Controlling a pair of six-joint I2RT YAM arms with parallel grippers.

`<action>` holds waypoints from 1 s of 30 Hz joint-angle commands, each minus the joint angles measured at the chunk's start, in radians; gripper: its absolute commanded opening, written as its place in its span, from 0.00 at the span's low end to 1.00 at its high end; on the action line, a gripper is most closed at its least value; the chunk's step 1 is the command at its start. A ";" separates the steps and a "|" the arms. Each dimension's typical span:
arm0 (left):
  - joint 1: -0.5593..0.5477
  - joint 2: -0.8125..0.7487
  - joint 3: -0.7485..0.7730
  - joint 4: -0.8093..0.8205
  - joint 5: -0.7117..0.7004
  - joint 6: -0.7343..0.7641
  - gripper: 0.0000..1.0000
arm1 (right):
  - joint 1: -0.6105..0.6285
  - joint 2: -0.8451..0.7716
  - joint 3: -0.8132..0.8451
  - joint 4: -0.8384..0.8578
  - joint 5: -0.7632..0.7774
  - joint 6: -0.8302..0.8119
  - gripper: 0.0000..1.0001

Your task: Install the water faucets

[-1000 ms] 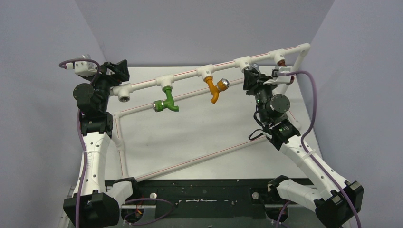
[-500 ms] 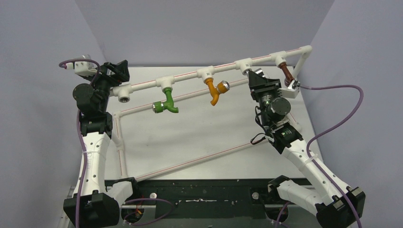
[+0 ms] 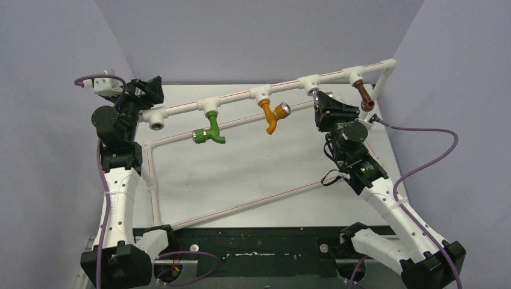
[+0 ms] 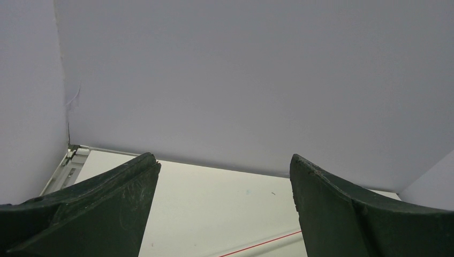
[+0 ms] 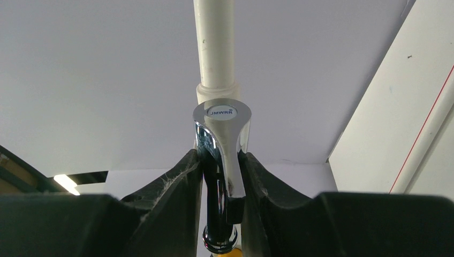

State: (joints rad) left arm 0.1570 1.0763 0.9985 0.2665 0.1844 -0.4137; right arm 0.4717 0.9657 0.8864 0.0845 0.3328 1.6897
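Tech: Top view?
Lead: The right tool (image 3: 321,101) holds the chrome faucet (image 3: 314,91) at the pipe tee (image 3: 309,80).
Tech: Left wrist?
Lead: The left tool (image 4: 222,166) stands released, empty.
Tech: Right wrist?
Lead: Jaws clench the lever; the arm should keep the thread coaxial while turning.

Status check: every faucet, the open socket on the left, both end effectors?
green faucet: mounted on the pipe, hanging down.
orange faucet: mounted on the pipe, hanging down.
brown faucet: mounted near the pipe's right end.
chrome faucet: gripped, up against the pipe; seating unclear.
left socket: no faucet in it.
left end effector: open, holding nothing.
right end effector: shut on the chrome faucet.
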 commanded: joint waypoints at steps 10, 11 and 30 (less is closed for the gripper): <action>0.009 0.088 -0.101 -0.280 0.009 -0.004 0.90 | 0.031 -0.075 0.009 -0.066 -0.108 -0.063 0.67; 0.009 0.088 -0.101 -0.280 0.008 -0.004 0.90 | 0.031 -0.086 0.007 -0.079 -0.104 -0.079 0.68; 0.009 0.099 -0.102 -0.280 0.014 -0.007 0.90 | 0.024 -0.269 0.105 -0.182 -0.148 -1.182 0.75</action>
State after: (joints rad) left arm 0.1566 1.0771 0.9985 0.2672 0.1844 -0.4149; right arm 0.5026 0.7094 0.9443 -0.2222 0.2893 0.9573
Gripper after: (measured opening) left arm 0.898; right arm 0.753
